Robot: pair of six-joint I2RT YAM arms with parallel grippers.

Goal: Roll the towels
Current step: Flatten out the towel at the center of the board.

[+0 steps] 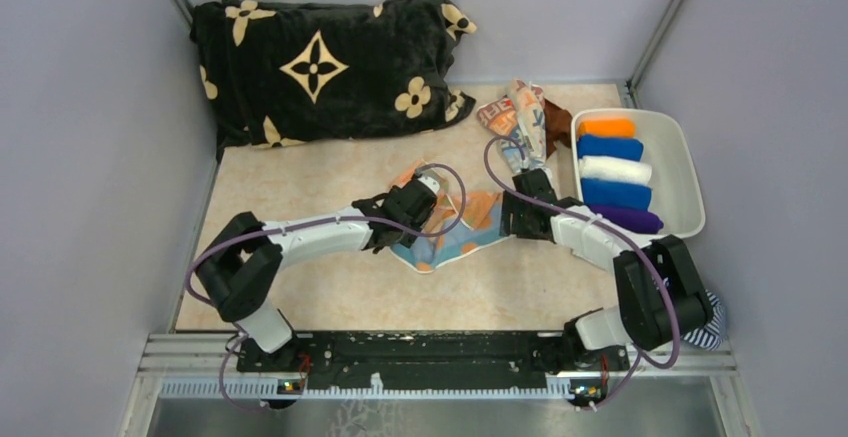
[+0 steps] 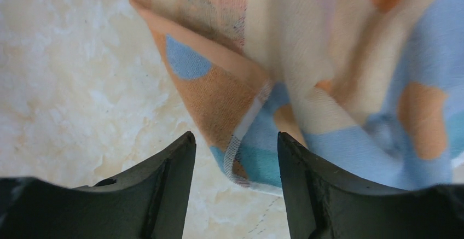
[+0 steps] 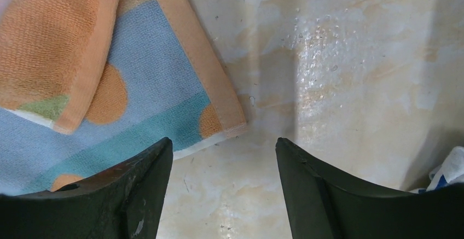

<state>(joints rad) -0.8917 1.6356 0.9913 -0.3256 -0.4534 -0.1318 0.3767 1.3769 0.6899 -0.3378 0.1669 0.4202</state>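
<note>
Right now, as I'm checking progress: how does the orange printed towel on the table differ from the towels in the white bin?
The orange printed towel lies loose and rumpled; the rolled towels are tight rolls. The orange printed towel carries orange, blue and teal patches; the rolled towels are each one plain colour. The orange printed towel sits on the table; the rolled towels are lined up in the white bin. Both are soft cloth.
</note>
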